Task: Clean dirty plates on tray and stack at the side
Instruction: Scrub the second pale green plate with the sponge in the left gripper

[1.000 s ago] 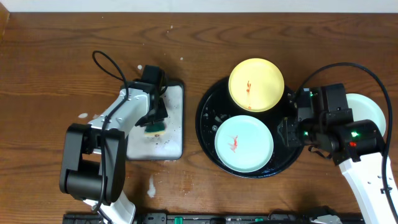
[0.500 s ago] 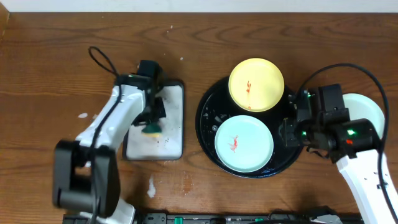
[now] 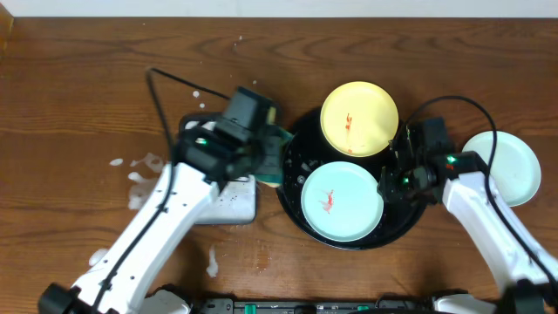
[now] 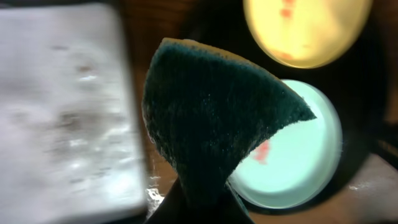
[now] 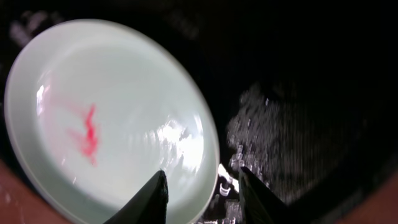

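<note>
Overhead: your left gripper (image 4: 199, 202), squeezing the dark green sponge (image 4: 211, 112), just reached the round black tray (image 3: 301, 222); your open right gripper (image 5: 202, 190) lowers toward the pale mint plate (image 5: 112, 106). Scrub next.

Round tray (image 3: 301, 148) holds a far plate (image 3: 359, 119) and a near plate (image 3: 342, 201). Third plate (image 3: 506, 166) lies on the table (image 3: 87, 87) to its right; rectangular tray (image 3: 235, 202) to its left; sponge (image 3: 275, 157) over its left rim.

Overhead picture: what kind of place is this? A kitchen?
Probably a robot lab bench, not a kitchen: two robot arms at a brown wooden table, a dark green sponge, red-smeared plates on a glossy round black tray.
</note>
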